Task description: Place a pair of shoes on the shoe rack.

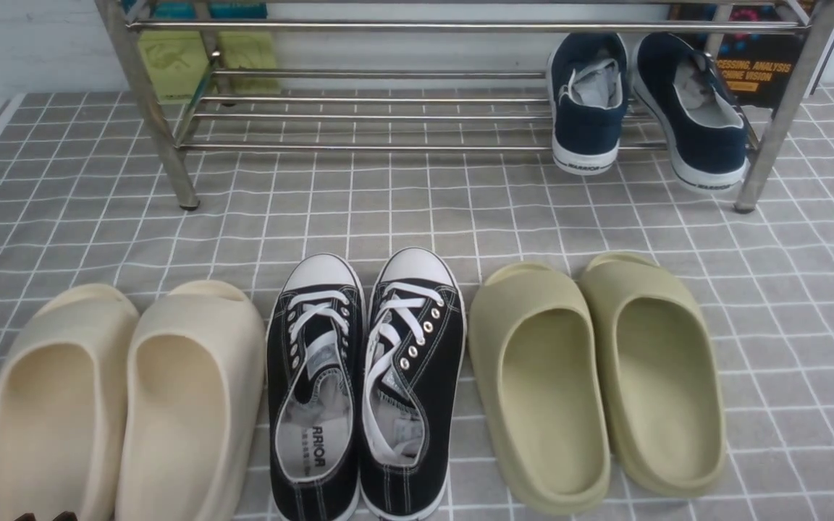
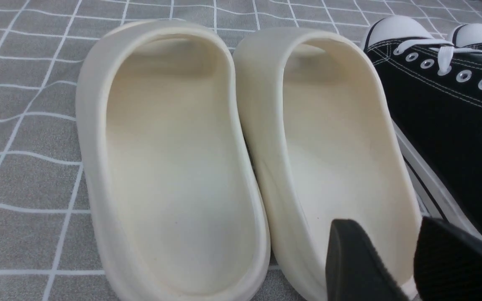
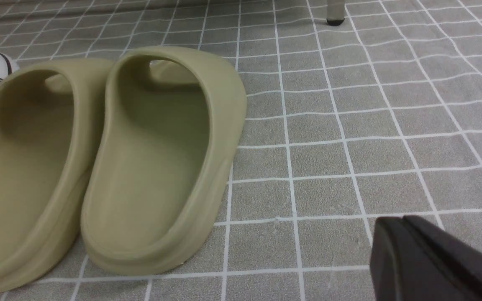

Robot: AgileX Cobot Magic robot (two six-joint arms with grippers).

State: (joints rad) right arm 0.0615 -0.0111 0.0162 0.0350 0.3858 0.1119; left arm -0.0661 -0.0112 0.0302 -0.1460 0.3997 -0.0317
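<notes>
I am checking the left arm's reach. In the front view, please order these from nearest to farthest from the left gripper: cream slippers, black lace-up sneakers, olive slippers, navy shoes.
1. Cream slippers, directly at the left gripper.
2. Black lace-up sneakers, centre.
3. Olive slippers, right side.
4. Navy shoes, far right on the shoe rack.

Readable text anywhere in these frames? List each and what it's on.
"RRIOR", start hidden: insole of the left black lace-up sneaker.
"...CESSING, ANALYSIS" over "...CHINE VISION": dark book behind the shoe rack; start cut off, a line below too blurred.
Heel labels on the navy shoes: too small to read.
Wrist views: none.
</notes>
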